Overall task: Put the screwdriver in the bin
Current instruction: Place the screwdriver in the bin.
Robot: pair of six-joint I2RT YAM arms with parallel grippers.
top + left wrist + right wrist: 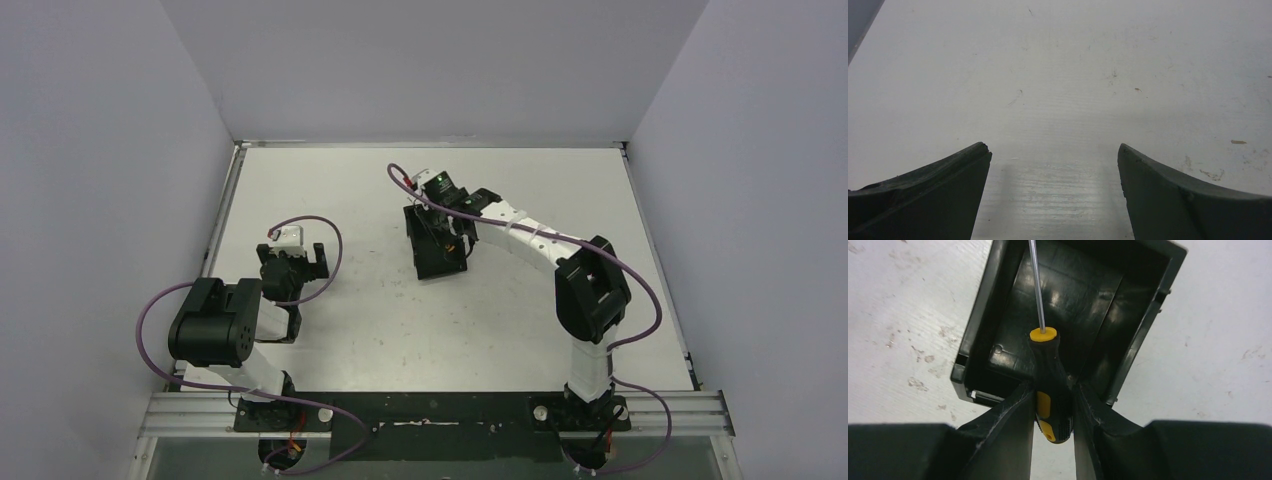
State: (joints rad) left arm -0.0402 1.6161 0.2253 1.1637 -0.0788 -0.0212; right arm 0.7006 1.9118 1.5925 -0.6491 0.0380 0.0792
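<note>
Two right fingers [1008, 432] clamp the screwdriver [1050, 371] handle over the bin [982, 315]; left fingers [938, 192] apart.

1. The screwdriver [1049, 375] has a thin shaft of bright, polished metal. Its handle looks like smooth black plastic with yellow-orange inserts, and a finely ridged patch shows near the butt end.
2. The bin [980, 310] is black plastic. Its smooth inner floor is glossy enough to throw back soft highlights.
3. The table [1073, 75] has a matt white surface, scuffed with fine scratches and brownish specks.
4. The fingers [938, 195] of the left gripper [1053, 147] are a dull, dark, matt material, nicked along the edges.
5. The fingers [1008, 435] of the right gripper [1054, 387] look alike: matt black, faintly rough, with pale chips.
6. The rail [680, 410] at the near edge is bare silvery metal.
</note>
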